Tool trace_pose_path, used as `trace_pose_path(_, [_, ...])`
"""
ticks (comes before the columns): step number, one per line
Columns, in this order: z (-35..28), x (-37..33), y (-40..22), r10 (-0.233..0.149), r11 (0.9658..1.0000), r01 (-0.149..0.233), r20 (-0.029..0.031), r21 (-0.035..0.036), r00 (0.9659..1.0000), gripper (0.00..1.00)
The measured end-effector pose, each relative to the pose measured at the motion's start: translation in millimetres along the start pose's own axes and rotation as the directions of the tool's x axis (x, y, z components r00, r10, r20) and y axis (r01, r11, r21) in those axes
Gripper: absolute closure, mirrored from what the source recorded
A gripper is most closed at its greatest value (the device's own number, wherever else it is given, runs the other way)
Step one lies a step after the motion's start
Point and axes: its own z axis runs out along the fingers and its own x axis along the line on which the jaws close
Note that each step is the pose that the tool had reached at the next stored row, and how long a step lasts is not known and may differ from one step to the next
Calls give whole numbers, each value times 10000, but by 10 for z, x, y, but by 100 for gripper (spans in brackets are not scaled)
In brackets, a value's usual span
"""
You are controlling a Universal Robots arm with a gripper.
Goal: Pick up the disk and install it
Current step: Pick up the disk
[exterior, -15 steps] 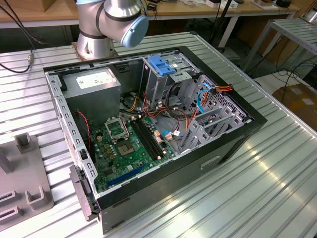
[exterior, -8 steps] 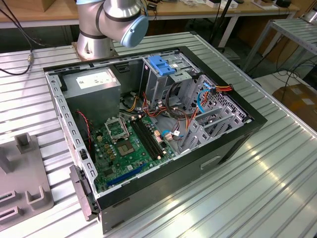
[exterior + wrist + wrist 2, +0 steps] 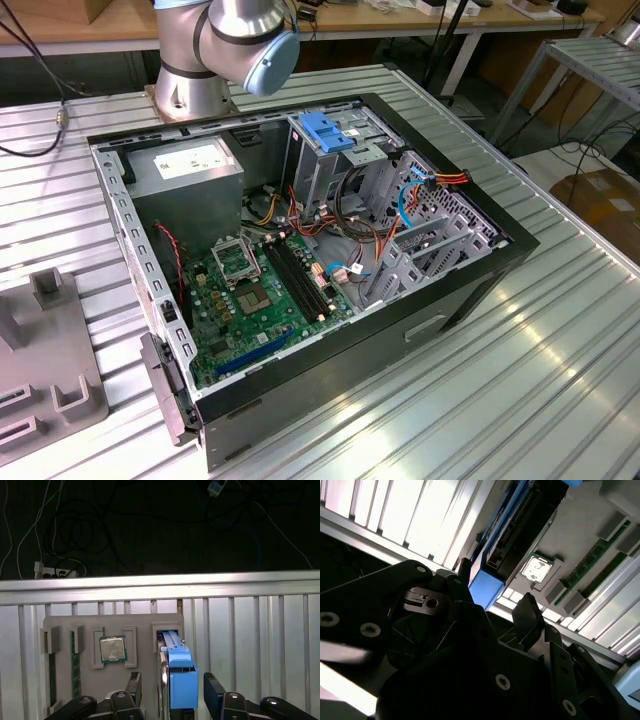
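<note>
The gripper (image 3: 172, 682) straddles the disk (image 3: 176, 652), which stands on edge in the grey fixture (image 3: 115, 622); its fingers (image 3: 212, 694) are spread apart, seemingly not touching it.

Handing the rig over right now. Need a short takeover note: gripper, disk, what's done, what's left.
Gripper: open, fingers either side of the disk's blue rail in both wrist views, not closed on it.
Disk: stands on edge in a slot of the grey fixture plate, next to a CPU and a memory stick.
Computer case: side panel off, blue-topped drive cage inside.
Done: gripper lined up on the disk.
Left: grasp, lift, install in the case.
</note>
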Motion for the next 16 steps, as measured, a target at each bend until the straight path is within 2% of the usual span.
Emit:
trace_pose_path(9, [180,0,1,-25,10000,25,0,-26,10000,39])
trace_pose_path(16, [237,-36,4,-30,10000,30,0,-25,10000,39])
